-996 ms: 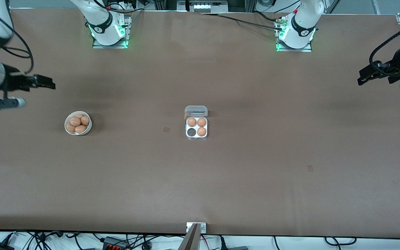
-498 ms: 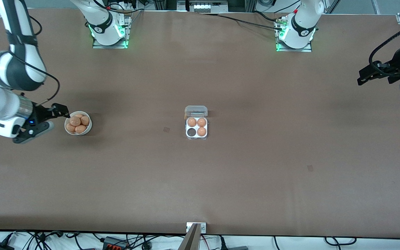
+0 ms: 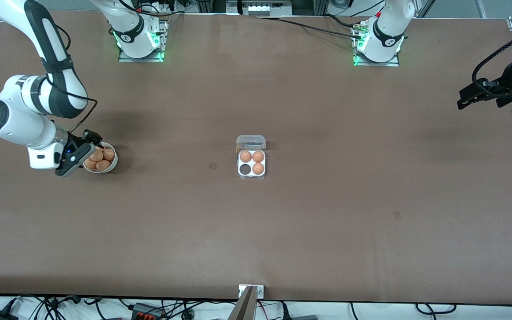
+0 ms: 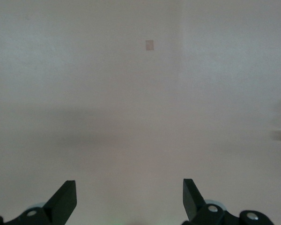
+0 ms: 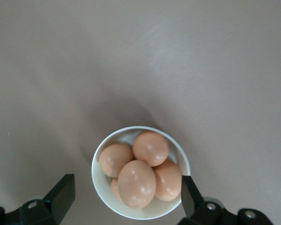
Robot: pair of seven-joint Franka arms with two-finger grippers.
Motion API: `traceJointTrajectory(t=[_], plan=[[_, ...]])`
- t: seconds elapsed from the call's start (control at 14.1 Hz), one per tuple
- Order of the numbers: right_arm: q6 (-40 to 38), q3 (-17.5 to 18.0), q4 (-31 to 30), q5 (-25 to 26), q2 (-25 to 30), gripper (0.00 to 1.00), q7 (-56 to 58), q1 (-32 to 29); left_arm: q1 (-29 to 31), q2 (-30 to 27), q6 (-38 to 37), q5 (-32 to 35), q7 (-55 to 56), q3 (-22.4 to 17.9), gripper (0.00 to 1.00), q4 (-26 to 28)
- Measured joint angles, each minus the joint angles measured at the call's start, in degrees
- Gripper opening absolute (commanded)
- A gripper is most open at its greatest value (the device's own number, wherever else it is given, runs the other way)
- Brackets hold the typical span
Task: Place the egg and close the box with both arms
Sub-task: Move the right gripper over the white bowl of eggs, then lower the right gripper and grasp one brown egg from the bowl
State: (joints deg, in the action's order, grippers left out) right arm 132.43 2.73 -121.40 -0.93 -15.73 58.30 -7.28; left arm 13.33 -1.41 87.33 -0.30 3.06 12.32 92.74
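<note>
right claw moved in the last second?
Yes. The right claw swung in from the table edge at the right arm's end and now hangs open over the round white bowl of brown eggs.

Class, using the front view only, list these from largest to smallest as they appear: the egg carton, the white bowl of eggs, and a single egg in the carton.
1. Egg carton, with its open lid.
2. White bowl, slightly smaller, partly hidden by the right gripper.
3. Single egg, clearly smallest.

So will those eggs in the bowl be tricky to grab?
Probably. The eggs look smooth and rounded, so they may slip or roll. They are heaped in the bowl, so lifting one could shift its neighbours. The open right gripper should squeeze gently, since shells likely crack.
</note>
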Motion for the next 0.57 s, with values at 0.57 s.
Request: traceJointTrajectory(t=[0.57], plan=[[3.4,-0.1,-1.0,0.0,-2.5,0.83,5.9,-1.3,0.0,0.0,0.0,0.0,0.0,0.0,1.00,0.0]])
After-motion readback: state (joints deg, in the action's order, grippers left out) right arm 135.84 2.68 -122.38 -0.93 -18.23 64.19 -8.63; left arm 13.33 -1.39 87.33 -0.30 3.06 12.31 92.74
